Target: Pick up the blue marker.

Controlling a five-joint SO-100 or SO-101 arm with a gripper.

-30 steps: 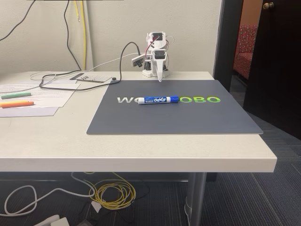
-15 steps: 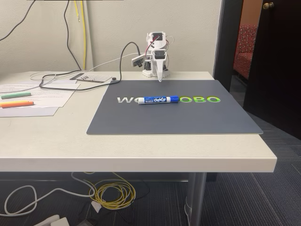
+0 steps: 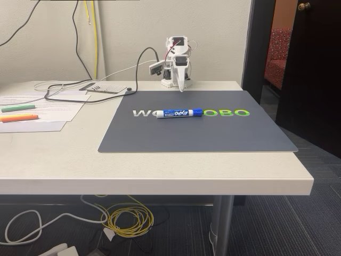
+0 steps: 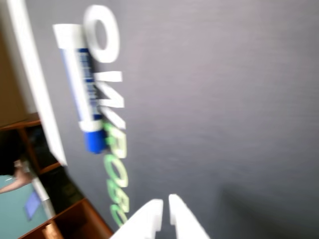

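Fixed view: blue marker (image 3: 179, 113) lies flat on the dark grey mat (image 3: 197, 136), roughly mid-mat, slightly toward the far side. It runs left-right, blue cap to the right, white end to the left. It sits right across the printed lettering (image 3: 234, 113), covering the middle letters; white letters show to its left, green ones to its right.

Arm (image 3: 177, 66) is folded up at the far edge of the bench (image 3: 160, 170), just behind the mat's far edge. Jaws (image 3: 181, 88) point down, tip hanging just above the mat's far edge, well apart from the marker. Nothing is held. From this view I can't tell the gap.

Wrist view: blurred. White jaw tips (image 4: 164, 214) enter from the bottom edge, narrow, only a thin slit between them, nothing in it. Marker (image 4: 82, 89) is upper left in that frame, cap toward the bottom, lying over the lettering and clear of the jaws.

Left side of the bench, off the mat: papers (image 3: 42, 109) with a green highlighter (image 3: 17, 108) and an orange highlighter (image 3: 18, 118) lying on them, green one farther back. Black cable (image 3: 69, 90) snakes across the far left of the bench. More cables (image 3: 128, 218), yellow and white, on the floor under the bench. Dark door (image 3: 309, 74) on the right.
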